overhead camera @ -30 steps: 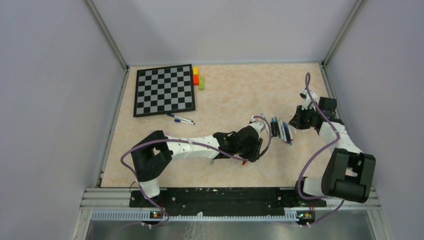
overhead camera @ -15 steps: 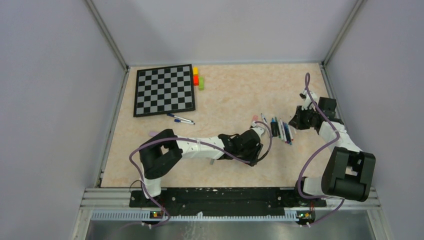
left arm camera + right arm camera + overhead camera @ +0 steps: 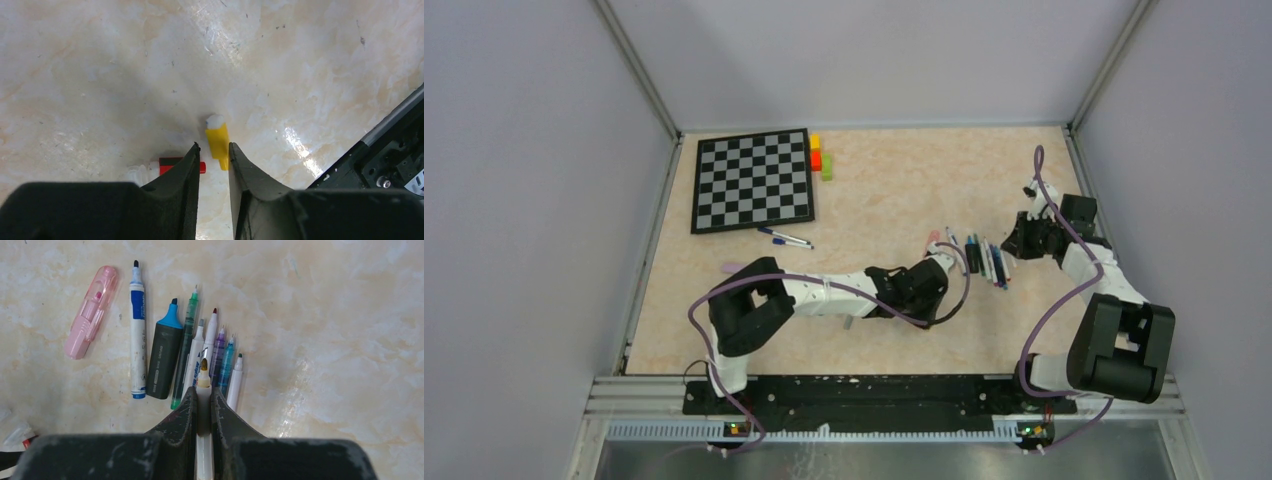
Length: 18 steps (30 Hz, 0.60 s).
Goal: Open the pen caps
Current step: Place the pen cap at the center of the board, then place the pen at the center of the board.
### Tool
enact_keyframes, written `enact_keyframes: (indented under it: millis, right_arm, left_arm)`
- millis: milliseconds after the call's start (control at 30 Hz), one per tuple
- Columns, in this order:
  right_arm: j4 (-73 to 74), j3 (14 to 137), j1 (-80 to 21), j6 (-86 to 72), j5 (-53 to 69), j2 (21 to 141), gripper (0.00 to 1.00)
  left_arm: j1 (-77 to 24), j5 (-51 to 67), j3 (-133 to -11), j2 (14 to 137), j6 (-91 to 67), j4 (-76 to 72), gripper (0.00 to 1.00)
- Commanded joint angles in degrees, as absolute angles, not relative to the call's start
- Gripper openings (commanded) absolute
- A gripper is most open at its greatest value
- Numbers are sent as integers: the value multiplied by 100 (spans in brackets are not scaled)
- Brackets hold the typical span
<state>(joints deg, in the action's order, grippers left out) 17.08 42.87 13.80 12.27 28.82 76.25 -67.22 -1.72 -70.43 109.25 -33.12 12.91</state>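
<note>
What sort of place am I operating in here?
Probably a lab test cell: plain grey walls box in a marbled table holding props: a chessboard, coloured blocks and pens.

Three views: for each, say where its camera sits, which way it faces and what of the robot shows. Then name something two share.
Top external: above and behind the bases, looking down on the table, chessboard, left arm and right arm.
Left wrist: on the left arm, looking down past its fingers at a yellow cap.
Right wrist: on the right arm, looking down past its fingers, shut on a pen, at the pen row.
Shared: top and right wrist both show the pen row.
</note>
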Motion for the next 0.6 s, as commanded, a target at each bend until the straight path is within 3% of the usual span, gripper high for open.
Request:
enact_keyframes:
  millis: [0, 133, 567]
  right_arm:
    - [1564, 4403, 1458, 1203, 2996, 7679, 0]
    - [1571, 4412, 1454, 1204, 3010, 7691, 0]
    - [1496, 4436, 1457, 1115, 2436, 7955, 0]
  left_arm:
    - [-6717, -386, -7162, 10796, -3412, 1306, 26]
    - [-6715, -339, -7178, 10797, -3436, 1266, 18]
    - [-6715, -413, -6973, 10219, -3273, 1014, 30]
